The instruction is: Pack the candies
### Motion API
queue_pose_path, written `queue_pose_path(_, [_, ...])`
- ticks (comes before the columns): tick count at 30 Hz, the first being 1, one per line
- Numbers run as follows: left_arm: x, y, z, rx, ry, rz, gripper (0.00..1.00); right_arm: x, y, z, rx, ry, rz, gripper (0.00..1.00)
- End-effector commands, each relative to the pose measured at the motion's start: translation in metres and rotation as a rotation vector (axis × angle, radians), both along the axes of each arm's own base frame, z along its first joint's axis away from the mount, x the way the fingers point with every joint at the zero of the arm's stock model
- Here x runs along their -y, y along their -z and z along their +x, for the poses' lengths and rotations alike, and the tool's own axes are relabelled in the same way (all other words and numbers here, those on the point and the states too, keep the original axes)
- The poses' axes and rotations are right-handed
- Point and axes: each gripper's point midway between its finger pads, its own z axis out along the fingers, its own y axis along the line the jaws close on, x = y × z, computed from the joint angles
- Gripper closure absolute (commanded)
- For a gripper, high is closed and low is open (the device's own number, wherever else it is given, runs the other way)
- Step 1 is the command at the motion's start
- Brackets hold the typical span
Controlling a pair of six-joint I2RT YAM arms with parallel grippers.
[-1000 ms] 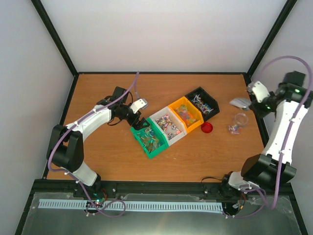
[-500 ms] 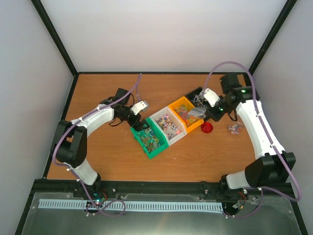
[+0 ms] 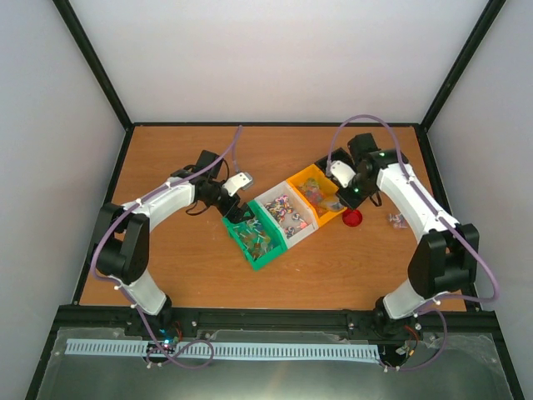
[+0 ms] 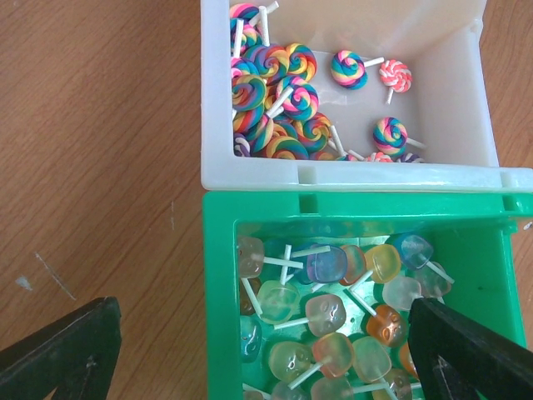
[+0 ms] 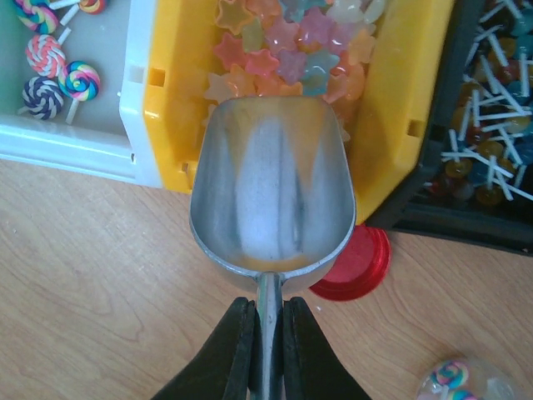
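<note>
Right gripper [image 5: 265, 315] clenches the silver metal scoop [image 5: 271, 200] (tip over yellow plastic bin's [image 5: 162, 83] candies [image 5: 291, 37]); left gripper [image 4: 266, 350] gapes wide.

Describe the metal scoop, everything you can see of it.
The scoop is dull silvery metal: a rounded, open bowl that narrows to a thin flat handle. The bowl looks empty. The right gripper is shut on the handle and holds it about level. The front lip reaches over the near wall of the yellow bin, at the star-shaped candies; contact with them cannot be told. A red lid lies partly under its right edge.
</note>
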Motion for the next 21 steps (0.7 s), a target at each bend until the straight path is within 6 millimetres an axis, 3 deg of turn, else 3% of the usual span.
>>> queue_pose_path(1, [0.004,-0.008,0.013,0.017,-0.018,-0.021,0.05,-0.007,0.014,0.011,-0.012,-0.004,-0.047,0.97])
queue_pose_path(12, [0.005,-0.004,0.015,0.000,-0.018,-0.014,0.08,-0.017,0.043,0.029,-0.067,0.007,-0.043,0.97])
queue_pose_path(21, [0.008,0.001,0.019,-0.022,-0.007,-0.012,0.10,-0.032,0.066,0.035,0.064,0.010,0.081,0.97])
